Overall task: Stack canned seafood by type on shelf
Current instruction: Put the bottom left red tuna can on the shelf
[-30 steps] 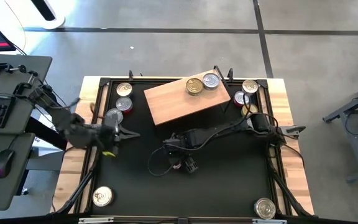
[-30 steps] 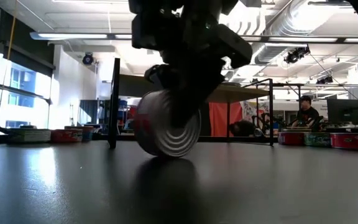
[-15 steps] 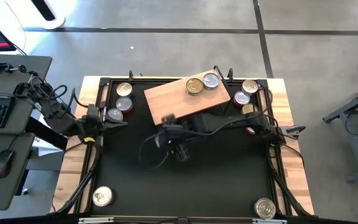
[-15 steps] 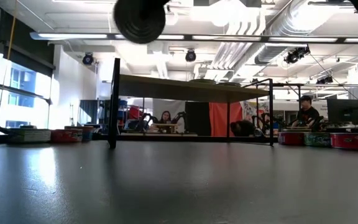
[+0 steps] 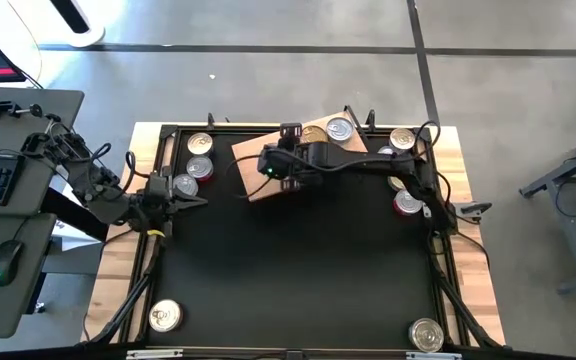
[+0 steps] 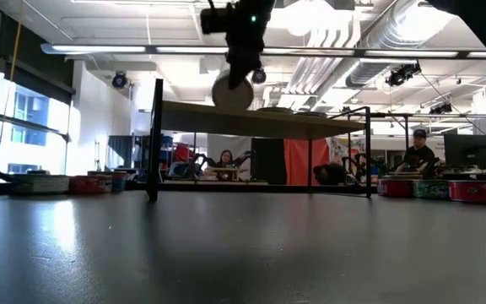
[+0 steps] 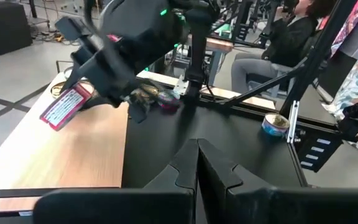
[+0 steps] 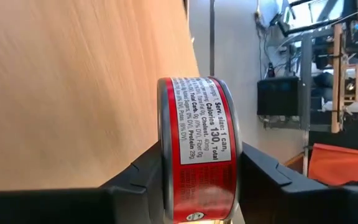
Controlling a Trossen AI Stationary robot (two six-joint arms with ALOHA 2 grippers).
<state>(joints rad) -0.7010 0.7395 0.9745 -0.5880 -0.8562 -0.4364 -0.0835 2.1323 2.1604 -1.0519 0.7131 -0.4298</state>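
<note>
Right gripper [image 5: 273, 165] sits over the shelf [image 5: 268, 150], upper centre of the high view, clamped on a red-label can [image 8: 197, 168] held on edge between its fingers [image 8: 135, 180], above the wood top. Two cans [image 5: 328, 130] stand on the shelf's far end. Left gripper [image 5: 193, 200] closed, empty, at left table edge.

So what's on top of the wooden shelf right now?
Two cans sit on the shelf; the right gripper holds a red-label can above it. The arm hides part of its top.
</note>
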